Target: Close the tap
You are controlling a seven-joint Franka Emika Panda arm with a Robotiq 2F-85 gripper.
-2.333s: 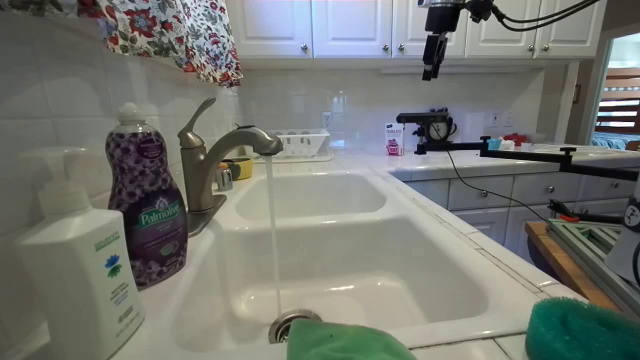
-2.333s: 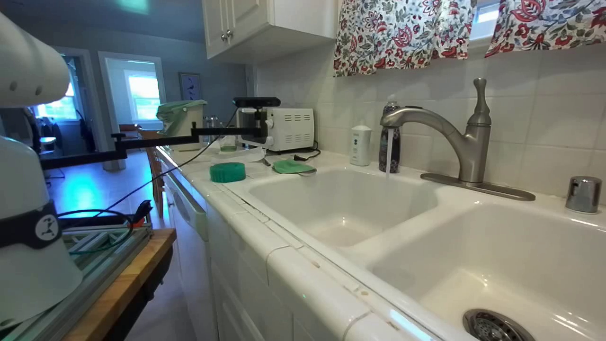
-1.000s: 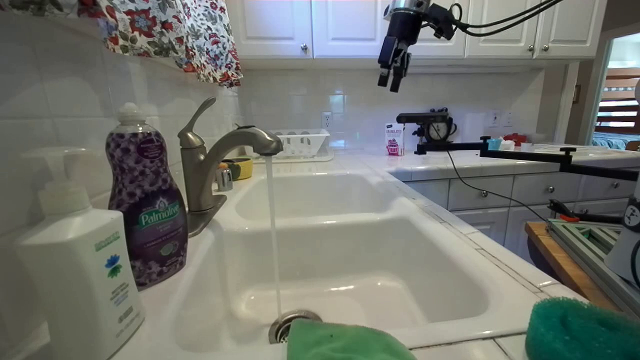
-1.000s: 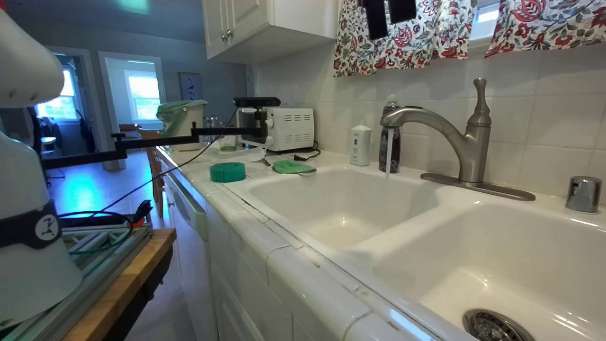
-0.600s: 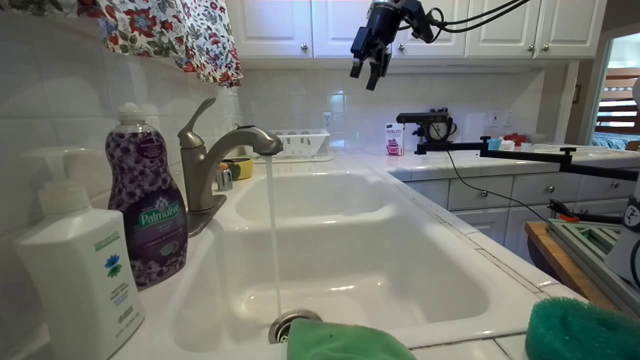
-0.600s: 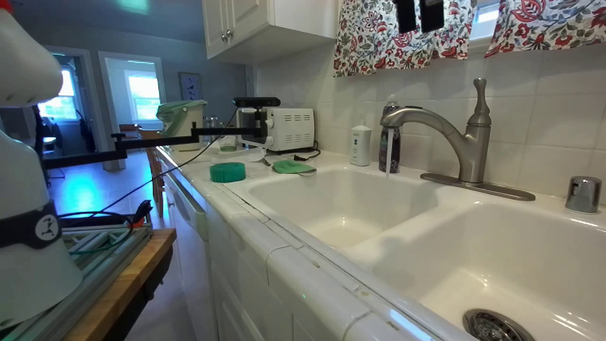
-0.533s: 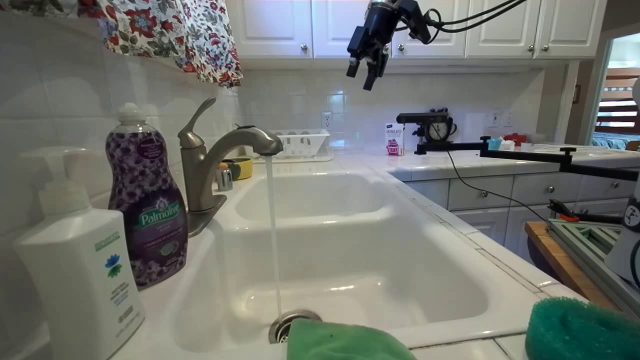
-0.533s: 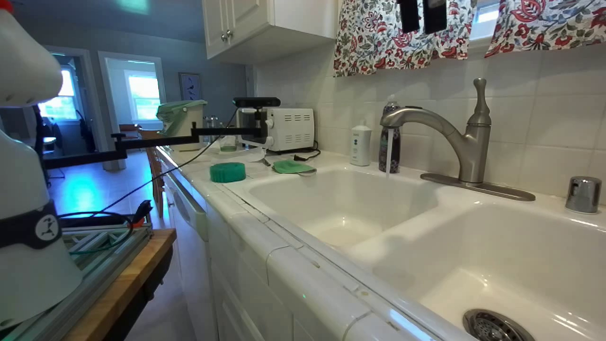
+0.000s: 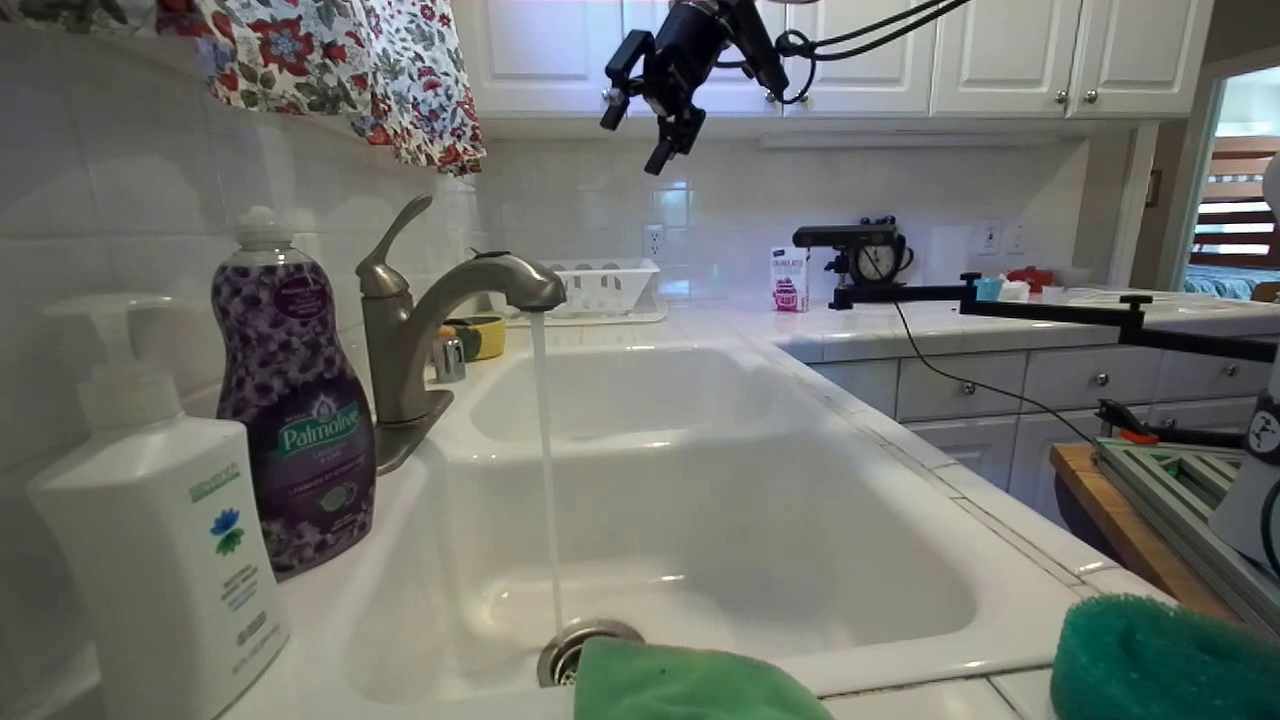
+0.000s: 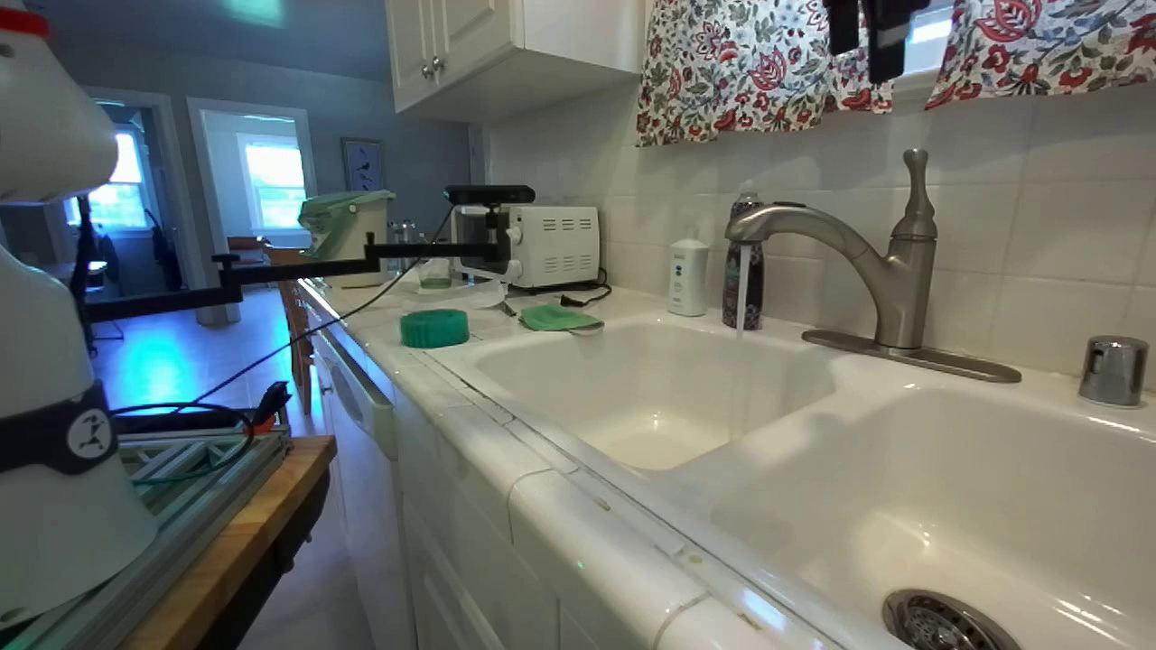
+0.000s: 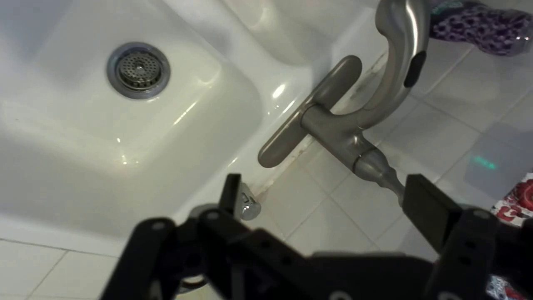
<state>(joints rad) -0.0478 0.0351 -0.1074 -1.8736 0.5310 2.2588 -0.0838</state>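
Observation:
The tap is a brushed grey faucet in both exterior views (image 9: 398, 350) (image 10: 903, 289) and the wrist view (image 11: 337, 133). Its lever handle (image 9: 395, 235) stands upright, tilted up and back. A stream of water (image 9: 547, 450) runs from the spout into the sink. My gripper shows in both exterior views (image 9: 635, 142) (image 10: 865, 59), tilted, high above the sink and apart from the tap. In the wrist view the gripper (image 11: 325, 187) is open with nothing between its fingers. There the lever's tip meets the right finger's edge in the picture, partly hidden.
A purple soap bottle (image 9: 300, 400) and a white pump dispenser (image 9: 170, 540) stand beside the tap. A chrome cap (image 10: 1113, 370) is on its other side. A floral curtain (image 10: 768, 72) hangs behind the gripper. A green cloth (image 9: 690, 685) and teal sponge (image 9: 1160, 660) lie by the sink (image 9: 900, 620).
My gripper has come in over the sink toward the tap's side and tilted more. Its fingers are still wide apart. The tap, its lever and the running water look the same.

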